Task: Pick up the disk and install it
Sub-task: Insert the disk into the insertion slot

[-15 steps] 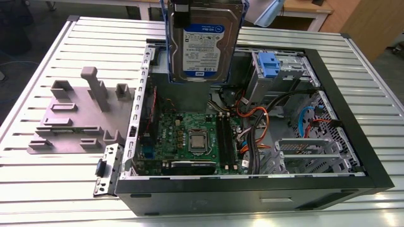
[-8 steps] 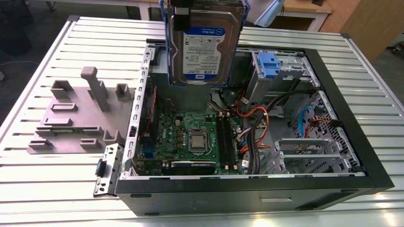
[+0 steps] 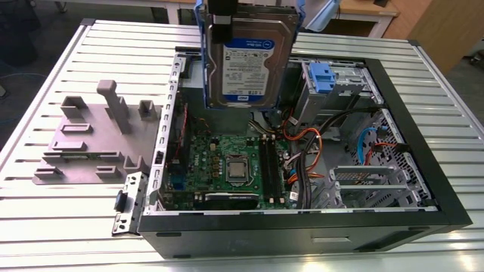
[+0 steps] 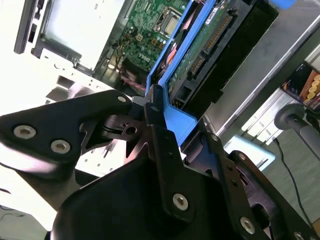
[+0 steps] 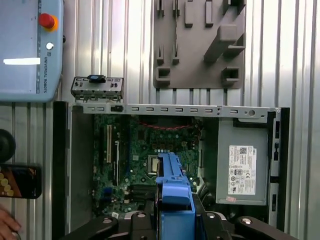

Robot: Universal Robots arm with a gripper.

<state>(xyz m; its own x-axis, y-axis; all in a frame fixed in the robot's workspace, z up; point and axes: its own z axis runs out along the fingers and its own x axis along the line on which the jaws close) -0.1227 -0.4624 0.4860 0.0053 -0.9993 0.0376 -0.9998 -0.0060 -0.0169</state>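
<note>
The disk (image 3: 246,62) hangs upright above the far side of the open computer case (image 3: 408,141), label facing the exterior camera, with its blue bracket along both long edges. My gripper (image 3: 221,22) comes down from above and is shut on the top of the bracket. In the second wrist view the black fingers (image 4: 160,145) clamp the blue bracket (image 4: 175,120), and the disk's (image 4: 210,45) circuit-board side shows beyond them. In the first wrist view the bracket (image 5: 172,185) sticks out from the gripper (image 5: 172,217) over the motherboard (image 5: 150,155).
A grey fixture plate (image 3: 90,141) with upright blocks lies at the exterior view's left of the case. Inside are a drive bay with a blue tab (image 3: 321,76), loose cables (image 3: 302,147), a metal cage (image 3: 363,181) and a grey box with a white sticker (image 5: 241,167). A hand (image 5: 5,225) rests near a phone (image 5: 30,50).
</note>
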